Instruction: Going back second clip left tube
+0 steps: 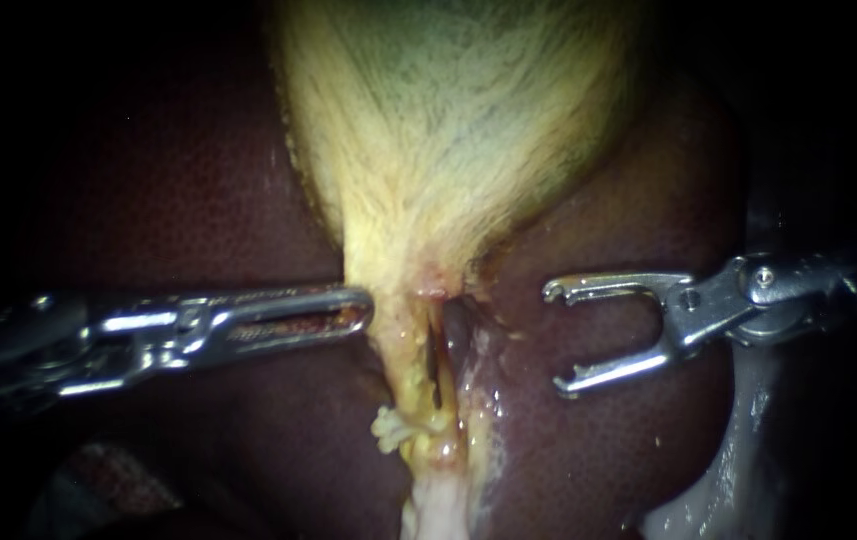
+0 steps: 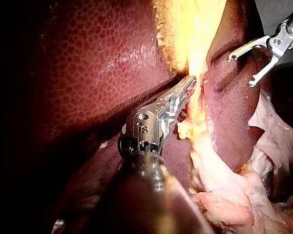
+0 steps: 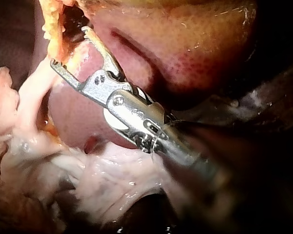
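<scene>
The left tube (image 1: 406, 372) runs top to bottom (below the gallbladder (image 1: 448, 120)), left instrument (image 1: 363, 305) closed beside it, right instrument (image 1: 554, 338) spread wide.

Dark surroundings (image 1: 68, 120), bright central light

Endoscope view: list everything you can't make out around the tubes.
All in the endoscope view:
Tube: a dark streak along it, too small to call a clip; lower end cut off by the edge.
Left instrument: shaft blurred in darkness.
Right instrument: shaft lost in shadow.
</scene>
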{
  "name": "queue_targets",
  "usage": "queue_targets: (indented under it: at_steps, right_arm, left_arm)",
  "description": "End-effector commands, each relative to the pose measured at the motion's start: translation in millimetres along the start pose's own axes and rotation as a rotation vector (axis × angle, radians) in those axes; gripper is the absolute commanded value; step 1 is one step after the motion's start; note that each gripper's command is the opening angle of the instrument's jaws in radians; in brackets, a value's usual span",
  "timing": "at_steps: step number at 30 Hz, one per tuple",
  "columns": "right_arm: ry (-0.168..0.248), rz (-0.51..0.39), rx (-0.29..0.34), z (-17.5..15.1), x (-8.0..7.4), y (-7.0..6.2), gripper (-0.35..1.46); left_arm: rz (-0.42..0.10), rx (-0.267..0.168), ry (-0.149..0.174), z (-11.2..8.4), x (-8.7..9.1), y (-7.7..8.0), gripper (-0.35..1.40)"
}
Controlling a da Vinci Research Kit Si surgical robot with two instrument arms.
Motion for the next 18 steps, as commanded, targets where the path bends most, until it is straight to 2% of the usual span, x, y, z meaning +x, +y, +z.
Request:
queue_targets:
  at_steps: [1,7,18]
  right_arm:
    - [-0.003,-0.009,0.002,0.0,0.0,0.0,0.6]
    - [-0.006,-0.046,0.003,-0.1,-0.1,-0.1,0.6]
    - [-0.006,-0.052,0.004,-0.3,-0.2,-0.2,0.6]
  left_arm:
    - [0.0,0.0,0.0,0.7,0.1,0.2,-0.35]
    - [0.004,0.002,0.0,3.3,0.7,0.8,-0.35]
    - [0.008,0.007,0.006,3.9,1.3,0.5,-0.35]
